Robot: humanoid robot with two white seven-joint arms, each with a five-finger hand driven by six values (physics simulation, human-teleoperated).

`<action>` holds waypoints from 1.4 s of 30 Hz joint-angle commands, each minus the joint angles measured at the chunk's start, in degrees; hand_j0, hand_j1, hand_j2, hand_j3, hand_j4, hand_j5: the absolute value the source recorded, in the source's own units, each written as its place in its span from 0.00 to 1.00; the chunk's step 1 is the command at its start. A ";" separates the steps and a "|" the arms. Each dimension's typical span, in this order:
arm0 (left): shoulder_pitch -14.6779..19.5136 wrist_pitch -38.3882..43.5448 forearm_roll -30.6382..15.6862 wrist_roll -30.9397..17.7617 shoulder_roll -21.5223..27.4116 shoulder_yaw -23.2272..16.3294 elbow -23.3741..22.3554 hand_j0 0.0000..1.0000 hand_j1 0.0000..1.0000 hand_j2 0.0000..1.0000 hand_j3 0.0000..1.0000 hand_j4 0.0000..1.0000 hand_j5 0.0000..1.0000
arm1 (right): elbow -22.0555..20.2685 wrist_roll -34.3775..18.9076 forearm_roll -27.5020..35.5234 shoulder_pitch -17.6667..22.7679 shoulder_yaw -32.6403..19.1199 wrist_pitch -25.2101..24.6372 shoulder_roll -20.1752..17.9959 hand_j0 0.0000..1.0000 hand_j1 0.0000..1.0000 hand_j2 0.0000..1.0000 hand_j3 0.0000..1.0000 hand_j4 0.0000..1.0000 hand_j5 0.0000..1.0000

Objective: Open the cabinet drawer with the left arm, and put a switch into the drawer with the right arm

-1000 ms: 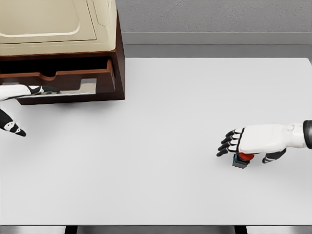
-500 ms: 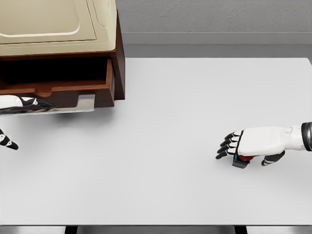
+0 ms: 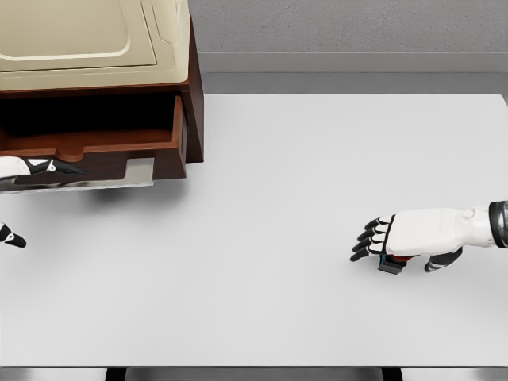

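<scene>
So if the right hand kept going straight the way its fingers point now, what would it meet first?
Nothing nearby, as far as the head view shows. The right hand, resting over the switch, points left across bare table. The cabinet sits farther back, probably off that line.

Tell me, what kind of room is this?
Probably a simulated test bench, not a home: a plain white table, a dark brown wooden cabinet with cream top, and white robot hands, against a bare grey wall.
</scene>
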State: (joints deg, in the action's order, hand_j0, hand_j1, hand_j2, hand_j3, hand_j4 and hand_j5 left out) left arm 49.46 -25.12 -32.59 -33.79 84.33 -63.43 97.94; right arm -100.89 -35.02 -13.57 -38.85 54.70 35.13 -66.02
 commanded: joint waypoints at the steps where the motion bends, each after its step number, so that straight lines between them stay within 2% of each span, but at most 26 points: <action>1: 0.02 -0.02 -0.63 -0.13 0.13 0.33 -0.03 1.00 1.00 1.00 1.00 1.00 1.00 | -0.01 0.02 0.30 0.00 -0.03 -0.13 0.02 1.00 1.00 1.00 1.00 1.00 1.00; 5: 0.11 -0.37 -2.03 -1.21 0.04 0.41 -0.21 1.00 1.00 1.00 1.00 1.00 1.00 | -0.01 0.02 0.30 -0.09 -0.03 -0.13 0.02 0.98 0.98 0.98 0.98 0.98 0.98; 6: 0.11 -0.37 -2.12 -1.21 0.13 0.41 -0.21 1.00 1.00 1.00 1.00 1.00 1.00 | -0.01 0.02 0.30 0.00 -0.03 -0.13 0.02 0.94 0.94 0.94 0.94 0.94 0.94; 9: 0.19 -1.34 -6.51 -1.21 0.39 0.59 -0.21 1.00 1.00 1.00 1.00 1.00 1.00 | -0.01 0.02 0.30 -0.09 -0.03 -0.13 0.02 0.85 0.85 0.85 0.85 0.85 0.85; 10: 0.20 -1.69 -8.71 -1.21 0.74 1.73 -0.21 1.00 1.00 1.00 1.00 1.00 1.00 | -0.01 0.02 0.30 -0.09 -0.03 -0.13 0.02 0.84 0.84 0.84 0.84 0.84 0.84; 13: 0.20 -1.69 -11.44 -1.21 1.27 3.93 -0.30 1.00 1.00 1.00 1.00 1.00 1.00 | -0.01 0.02 0.30 0.00 -0.12 -0.13 -0.16 0.82 0.82 0.82 0.82 0.82 0.82; 17: 0.11 -1.16 -13.11 -1.21 0.92 6.04 -0.82 1.00 1.00 1.00 1.00 1.00 1.00 | -0.01 0.02 0.21 0.00 -0.29 -0.13 -0.33 0.83 0.83 0.83 0.83 0.83 0.83; 18: 0.02 -1.16 -13.11 -1.21 -0.04 6.30 -2.31 1.00 1.00 1.00 1.00 1.00 1.00 | -0.01 0.02 0.21 0.00 -0.38 -0.13 -0.33 0.83 0.83 0.83 0.83 0.83 0.83; 20: -0.59 -1.34 -13.20 -1.21 -4.79 6.92 -9.87 1.00 1.00 1.00 1.00 1.00 1.00 | -0.01 0.02 0.21 0.00 -0.38 -0.13 -0.33 0.81 0.81 0.81 0.81 0.81 0.81; 22: -0.77 -1.42 -13.20 -1.21 -5.50 8.15 -11.63 1.00 1.00 1.00 1.00 1.00 1.00 | -0.01 0.02 0.21 0.00 -0.38 -0.13 -0.33 0.80 0.80 0.80 0.80 0.80 0.80; 25: -0.86 -1.69 -14.25 -1.21 -5.41 8.32 -12.95 1.00 1.00 1.00 1.00 1.00 1.00 | -0.01 0.02 0.21 0.00 -0.38 -0.13 -0.33 0.79 0.79 0.79 0.79 0.79 0.79; 29: -0.86 -2.30 -14.34 -1.21 -5.41 8.41 -12.95 1.00 1.00 1.00 1.00 1.00 1.00 | -0.01 0.02 0.21 0.00 -0.38 -0.13 -0.33 0.66 0.66 0.66 0.66 0.66 0.66; 42: -0.86 -3.18 -14.43 -1.21 -5.41 8.41 -12.95 1.00 1.00 1.00 1.00 1.00 1.00 | -0.01 0.02 0.30 0.00 -0.47 -0.13 -0.33 0.52 0.52 0.52 0.52 0.52 0.52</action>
State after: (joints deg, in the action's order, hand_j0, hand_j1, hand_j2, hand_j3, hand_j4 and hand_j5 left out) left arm 48.60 -28.38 -46.59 -35.02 78.89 -55.15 85.03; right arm -100.88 -35.02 -13.57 -38.85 54.32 35.13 -66.30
